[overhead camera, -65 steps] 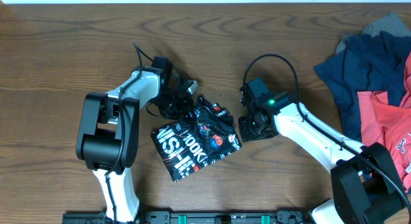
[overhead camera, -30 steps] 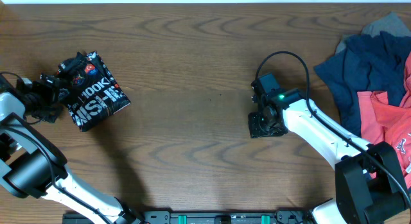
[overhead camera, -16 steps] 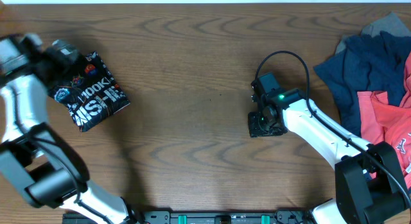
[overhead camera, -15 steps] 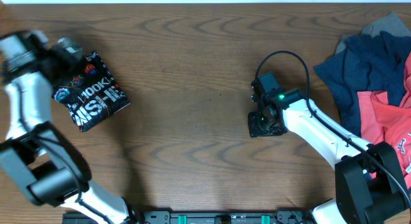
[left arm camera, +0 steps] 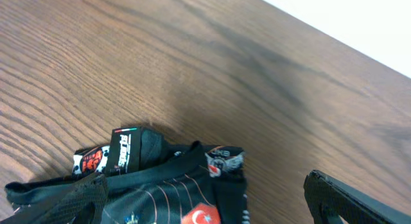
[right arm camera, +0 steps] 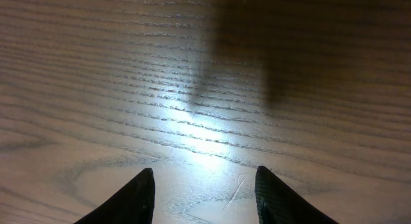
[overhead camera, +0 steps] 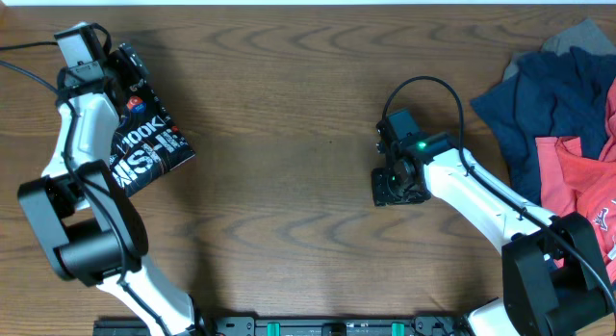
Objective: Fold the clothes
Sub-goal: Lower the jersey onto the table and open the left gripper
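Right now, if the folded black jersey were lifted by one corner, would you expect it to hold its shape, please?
Probably not: the black jersey is thin, soft fabric, its collar edge rumpled in the left wrist view, so it would likely sag and unfold. It looks light, so a push should slide it on the wooden table.

The overhead camera is looking straight down from well above, taking in the whole wooden table (overhead camera: 289,105). The left wrist camera is looking slantwise toward the table's far edge, close over the folded black jersey (left arm camera: 173,192), which the overhead view is also showing (overhead camera: 149,148). The right wrist camera is facing down, very near bare wood, with the right gripper (right arm camera: 204,198) framing its bottom edge.
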Robot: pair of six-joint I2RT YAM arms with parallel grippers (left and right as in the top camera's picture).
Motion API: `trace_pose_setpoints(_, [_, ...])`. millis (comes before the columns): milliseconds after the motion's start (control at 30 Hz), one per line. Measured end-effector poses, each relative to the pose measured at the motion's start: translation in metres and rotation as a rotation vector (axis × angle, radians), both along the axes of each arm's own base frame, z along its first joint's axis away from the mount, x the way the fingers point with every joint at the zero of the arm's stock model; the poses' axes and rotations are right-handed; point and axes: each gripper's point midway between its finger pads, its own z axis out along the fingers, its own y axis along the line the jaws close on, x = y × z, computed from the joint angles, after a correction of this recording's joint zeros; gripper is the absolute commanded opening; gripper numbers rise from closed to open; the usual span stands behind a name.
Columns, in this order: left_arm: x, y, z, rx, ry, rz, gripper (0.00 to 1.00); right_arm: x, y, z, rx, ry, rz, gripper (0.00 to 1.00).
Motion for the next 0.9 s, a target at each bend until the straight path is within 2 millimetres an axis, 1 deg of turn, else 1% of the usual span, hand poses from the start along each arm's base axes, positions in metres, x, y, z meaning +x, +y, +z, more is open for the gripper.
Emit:
trace_pose_setpoints(167, [0.010,0.008,-0.036,0.010,0.063,0.003,0.98,-0.003,-0.001,0.000,-0.005,0.010,0.000,0.49])
trace_pose_setpoints(267, [0.012,0.012,-0.052,0.011,0.079,0.009,0.98,-0.003,-0.002,0.000,-0.006,0.013,0.000,0.50])
trace_pose_setpoints(433, [0.013,0.018,-0.060,0.014,0.083,0.022,0.99,-0.005,-0.002,0.000,-0.009,0.018,0.000,0.50])
trace_pose_setpoints(467, [0.013,0.019,-0.062,0.014,0.085,0.022,0.98,-0.005,-0.002,-0.001,-0.010,0.021,0.000,0.50])
trace_pose_setpoints(500, [0.014,0.019,-0.063,0.013,0.086,0.023,0.95,-0.005,-0.003,-0.001,-0.010,0.022,0.000,0.50])
trace_pose_setpoints(633, [0.014,0.019,-0.072,0.009,0.099,0.023,0.68,-0.007,-0.003,-0.001,-0.013,0.027,0.000,0.50])
trace_pose_setpoints(667, [0.014,0.019,-0.074,0.010,0.102,0.022,0.64,-0.007,-0.003,-0.001,-0.013,0.028,0.000,0.50])
trace_pose_setpoints(800, [0.014,0.019,-0.077,0.015,0.111,0.011,0.61,-0.007,-0.003,-0.001,-0.014,0.030,0.000,0.51])
trace_pose_setpoints(900, [0.013,0.019,-0.077,0.014,0.110,0.014,0.47,-0.007,-0.003,-0.001,-0.014,0.030,0.000,0.51])
